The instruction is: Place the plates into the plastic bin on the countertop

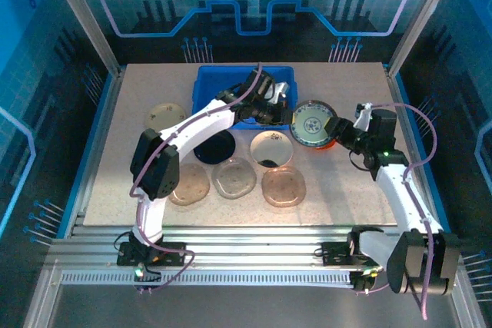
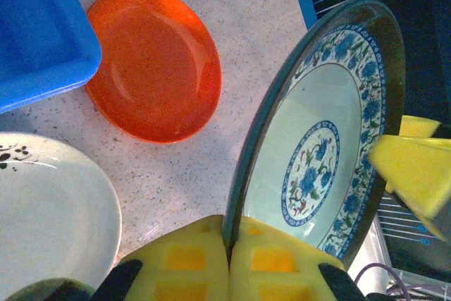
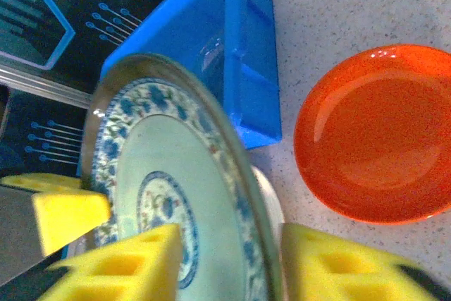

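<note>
Round glossy blue-floral plate: your left gripper clamps its rim, likely for handover; right gripper straddles it, can't tell if gripping.

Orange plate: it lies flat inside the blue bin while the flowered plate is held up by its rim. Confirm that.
Not right. The orange plate lies flat on the countertop beside the blue bin, not inside it; the left wrist view shows this. The flowered plate is indeed held up by its rim.
</note>
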